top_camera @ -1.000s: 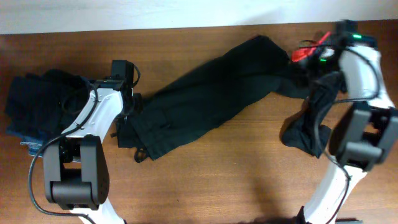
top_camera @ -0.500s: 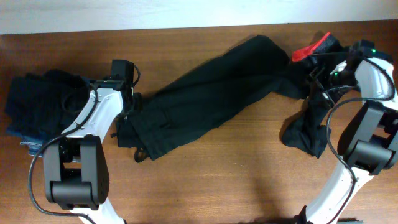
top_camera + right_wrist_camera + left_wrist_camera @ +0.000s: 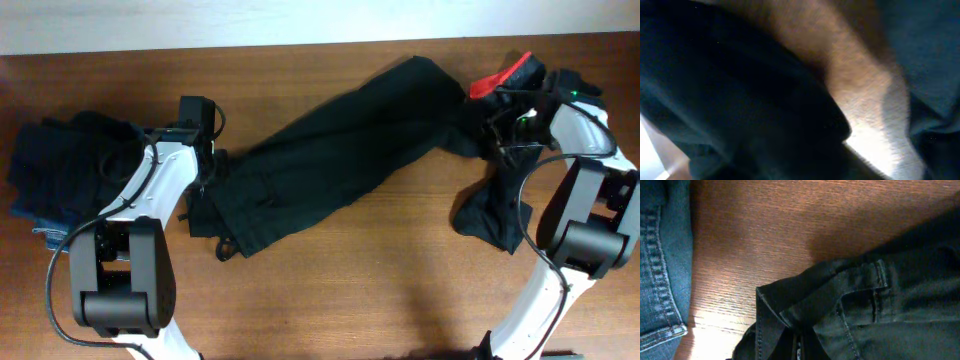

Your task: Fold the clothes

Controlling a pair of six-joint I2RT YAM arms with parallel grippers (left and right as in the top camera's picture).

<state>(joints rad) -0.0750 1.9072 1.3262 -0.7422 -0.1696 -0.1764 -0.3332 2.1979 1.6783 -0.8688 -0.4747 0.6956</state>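
Observation:
A large black garment [image 3: 330,160] lies stretched diagonally across the table, with a cord loop [image 3: 225,248] at its lower left end. My left gripper [image 3: 207,170] is shut on that end, and the left wrist view shows the seamed hem [image 3: 840,295] bunched into the jaws [image 3: 800,347]. At the far right, my right gripper [image 3: 508,125] is sunk in black cloth beside a red-edged piece [image 3: 505,78]. Dark blurred cloth [image 3: 740,100] fills the right wrist view and hides the fingers. More black fabric [image 3: 490,215] hangs below the right arm.
A heap of dark clothes [image 3: 65,155] sits at the left edge on blue denim jeans [image 3: 25,210] [image 3: 660,255]. Bare wooden table [image 3: 350,290] runs along the front. A white strip [image 3: 300,20] borders the table's far edge.
The right gripper has swung from above the red-edged piece out to the right, then down and left into the black cloth. The left arm and the big garment have not moved.

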